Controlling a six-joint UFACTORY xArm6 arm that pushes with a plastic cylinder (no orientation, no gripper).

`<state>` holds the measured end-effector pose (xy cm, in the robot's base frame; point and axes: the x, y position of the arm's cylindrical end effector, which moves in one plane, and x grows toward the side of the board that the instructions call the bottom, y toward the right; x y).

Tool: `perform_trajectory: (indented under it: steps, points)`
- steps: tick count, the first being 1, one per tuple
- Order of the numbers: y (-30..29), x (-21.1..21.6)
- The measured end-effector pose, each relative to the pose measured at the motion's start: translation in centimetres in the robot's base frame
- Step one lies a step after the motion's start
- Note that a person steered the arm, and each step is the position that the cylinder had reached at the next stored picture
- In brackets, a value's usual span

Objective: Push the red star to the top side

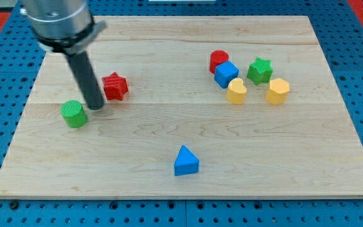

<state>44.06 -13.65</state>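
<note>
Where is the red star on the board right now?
The red star sits in the view's upper left part of the board, just right of my tip, with the green cylinder lower left.

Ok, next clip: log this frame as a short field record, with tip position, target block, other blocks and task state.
tip: my tip rests on the board between the green cylinder and the red star
target: red star, in the view's left half, just to the upper right of the tip
cluster at the view's right: red cylinder, blue cube, green star, yellow heart, yellow hexagon
lone block: blue triangle, bottom centre
task state: star not yet at the top edge
</note>
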Motion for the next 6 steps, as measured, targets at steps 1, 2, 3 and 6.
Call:
perform_trajectory:
  steps: [1,2,3,6]
  points:
    - [0.9,-5.3]
    - [2.7,-8.4]
    - [3.4,-13.3]
    - [3.0,-17.0]
